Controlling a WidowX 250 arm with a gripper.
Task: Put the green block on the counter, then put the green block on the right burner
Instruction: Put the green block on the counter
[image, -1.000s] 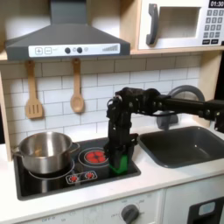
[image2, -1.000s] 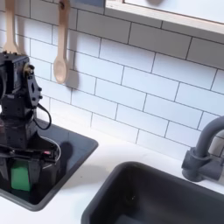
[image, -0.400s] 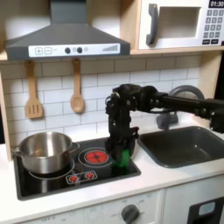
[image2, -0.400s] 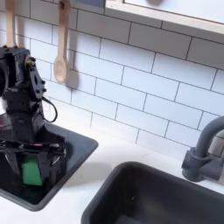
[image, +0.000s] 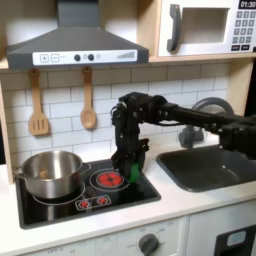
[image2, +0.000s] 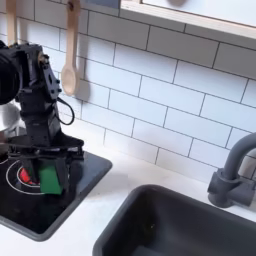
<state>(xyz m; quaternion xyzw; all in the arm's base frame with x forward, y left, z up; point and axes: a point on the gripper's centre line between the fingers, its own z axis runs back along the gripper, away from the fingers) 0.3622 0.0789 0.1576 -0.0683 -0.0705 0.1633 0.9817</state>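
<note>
Toy kitchen: pale cream surface (image: 190, 205), smooth and flat, backed by white tiled wall. Set into it, a glossy black hob (image: 60, 207) printed with red concentric rings; right burner (image: 107, 179) partly showing beside the arm in the first exterior view. On the hob's other ring, a shiny steel pot (image: 50, 172), round, nothing visible inside. Right of the hob in the first exterior view, a dark grey sink basin (image: 210, 165), with a curved grey faucet (image2: 235, 170) behind it. Above the hob, two wooden utensils hanging on the tiles under a grey range hood (image: 72, 40). Black claw (image2: 48, 180) over the hob's burner ring, fingers clamped on the green block (image2: 48, 179), a smooth bright cube.
</note>
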